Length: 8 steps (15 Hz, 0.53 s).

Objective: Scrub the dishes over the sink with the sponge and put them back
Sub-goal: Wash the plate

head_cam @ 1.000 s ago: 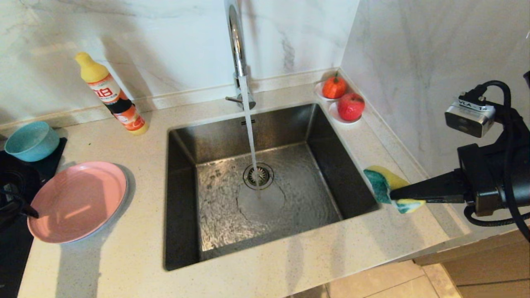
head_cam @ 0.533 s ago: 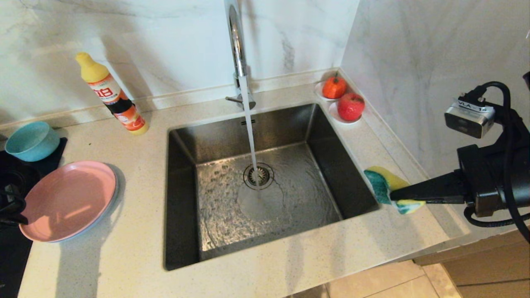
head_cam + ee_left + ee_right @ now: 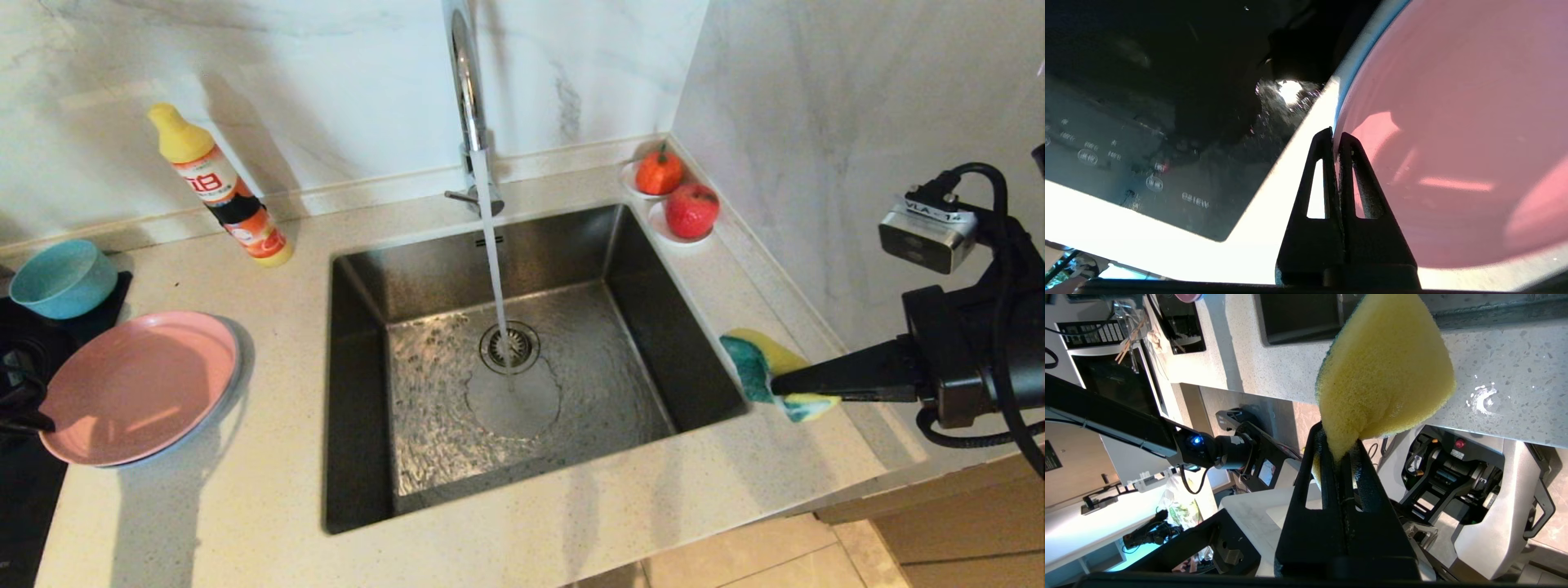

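Observation:
The pink plate (image 3: 139, 388) lies on the counter left of the sink (image 3: 359, 425), on a pale bluish-white plate (image 3: 234, 377) of which only the rim shows. My left gripper (image 3: 37, 420) is at the pink plate's left edge; the left wrist view shows this gripper (image 3: 1333, 136) shut on the pink plate's (image 3: 1453, 143) rim. A teal bowl (image 3: 61, 278) stands behind them. Right of the sink, my right gripper (image 3: 784, 382) is shut on the yellow and green sponge (image 3: 755, 363), held above the counter; the sponge (image 3: 1384, 371) bulges out of that gripper (image 3: 1337, 441).
Water runs from the chrome tap (image 3: 465, 82) onto the drain (image 3: 509, 347). A detergent bottle (image 3: 216, 188) stands at the back left. Two saucers with red fruit (image 3: 692, 211) sit in the back right corner. A black hob (image 3: 33, 498) borders the left edge, a wall the right.
My left gripper has shut on the pink plate's rim, and the plate has slid a little to the left. The right arm and the sponge have stayed still.

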Tool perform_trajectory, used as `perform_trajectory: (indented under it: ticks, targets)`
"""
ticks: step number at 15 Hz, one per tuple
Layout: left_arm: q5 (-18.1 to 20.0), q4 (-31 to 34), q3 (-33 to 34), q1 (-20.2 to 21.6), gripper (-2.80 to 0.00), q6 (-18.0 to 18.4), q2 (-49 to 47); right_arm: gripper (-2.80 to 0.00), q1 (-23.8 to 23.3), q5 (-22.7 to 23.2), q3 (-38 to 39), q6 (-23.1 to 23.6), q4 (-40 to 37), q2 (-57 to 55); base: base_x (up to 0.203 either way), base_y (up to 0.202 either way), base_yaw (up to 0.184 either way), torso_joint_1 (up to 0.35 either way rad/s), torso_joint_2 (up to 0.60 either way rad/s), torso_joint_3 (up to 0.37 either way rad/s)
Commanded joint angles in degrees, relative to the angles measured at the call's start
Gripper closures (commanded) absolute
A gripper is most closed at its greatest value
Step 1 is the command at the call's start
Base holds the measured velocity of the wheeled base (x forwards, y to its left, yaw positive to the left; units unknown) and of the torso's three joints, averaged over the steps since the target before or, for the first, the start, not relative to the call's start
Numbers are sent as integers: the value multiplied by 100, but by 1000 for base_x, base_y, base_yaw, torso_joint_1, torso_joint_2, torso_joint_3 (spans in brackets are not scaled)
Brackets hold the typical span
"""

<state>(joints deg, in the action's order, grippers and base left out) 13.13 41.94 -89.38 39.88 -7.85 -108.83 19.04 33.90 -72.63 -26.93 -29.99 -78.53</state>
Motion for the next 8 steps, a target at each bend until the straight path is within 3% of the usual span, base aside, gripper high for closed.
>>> perform_trajectory:
  ticks: [1,5,8]
  targets:
    - [146,302,-392,3,0,-16,155,0,3,20,-5,-14,-16,13,0,0,0,0,0,0]
    - [462,990,-1087,3,0,-93,435,0,3,20,-5,-14,-16,30,0,0,0,0,0,0]
    - [741,1077,-1245,-6,0,-123,692,0,3,20,21,-14,-16,39,0,0,0,0,0,0]
